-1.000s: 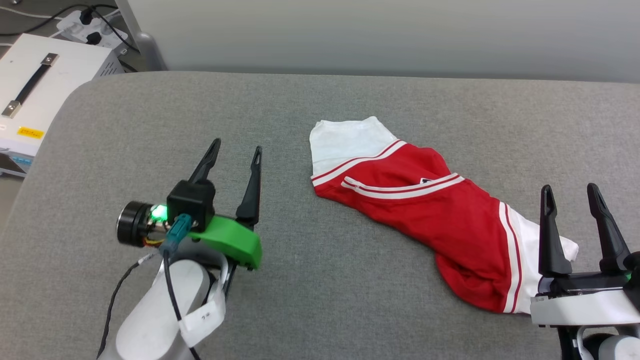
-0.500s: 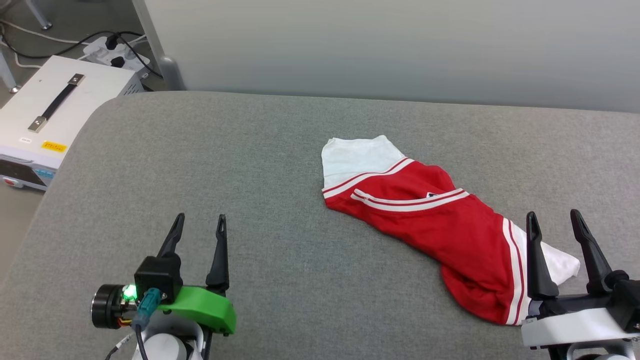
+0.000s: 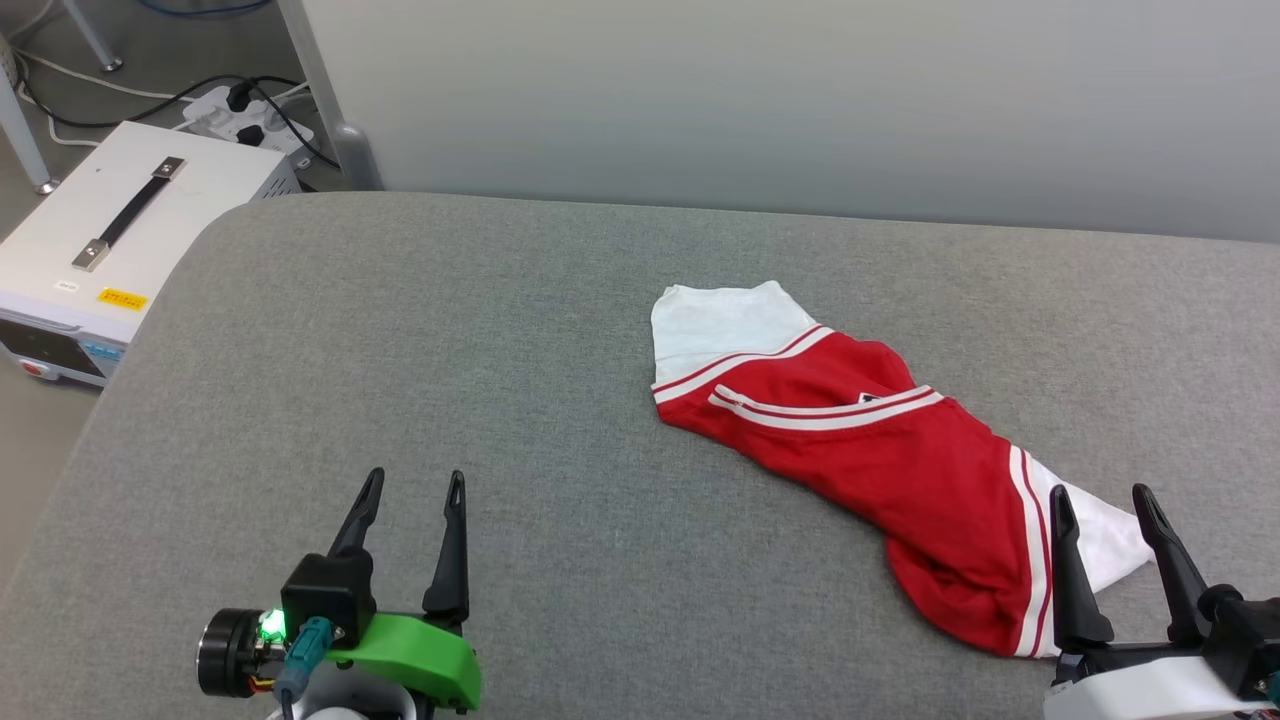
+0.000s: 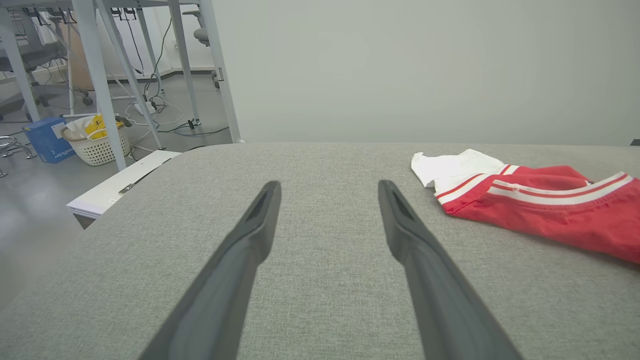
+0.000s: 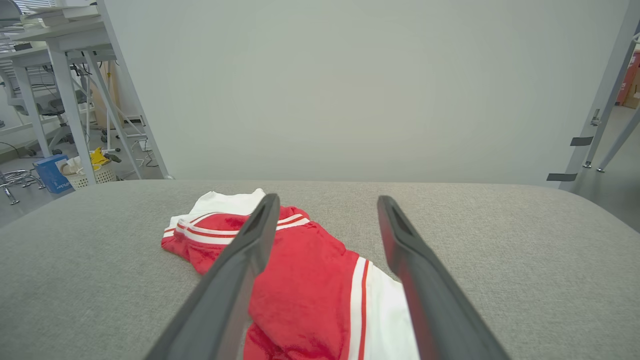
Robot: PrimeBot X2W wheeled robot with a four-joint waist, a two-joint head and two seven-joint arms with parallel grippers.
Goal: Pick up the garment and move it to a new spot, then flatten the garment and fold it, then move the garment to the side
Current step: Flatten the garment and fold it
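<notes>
Big grey fabric-covered worktop [image 3: 480, 330] takes up most of the head view, with a plain pale wall [image 3: 800, 100] right behind it.

The garment [image 3: 900, 460] is lying bunched up on the right half of the worktop. It runs diagonally from about the middle toward the near right side. It's mostly red with red-white striped trim, 1 white sleeve [image 3: 720, 320] is at the far end and the other white sleeve [image 3: 1110, 545] is at the near end. It isn't flat, it's folded over itself in a few places.

Off the left edge, down on the floor, there's a white box [image 3: 130, 230] with a black strap handle, and a power strip [image 3: 250, 115] with cables behind it.

The right end effector [image 3: 1100, 490] is at the near end of the garment with its 2 fingers spread wide, gripping nothing. In the right wrist view the sleeve sits under and between them, and they don't touch the cloth.

The left end effector [image 3: 415, 474] is also spread wide and empty. It's over bare worktop, well apart from the garment.
</notes>
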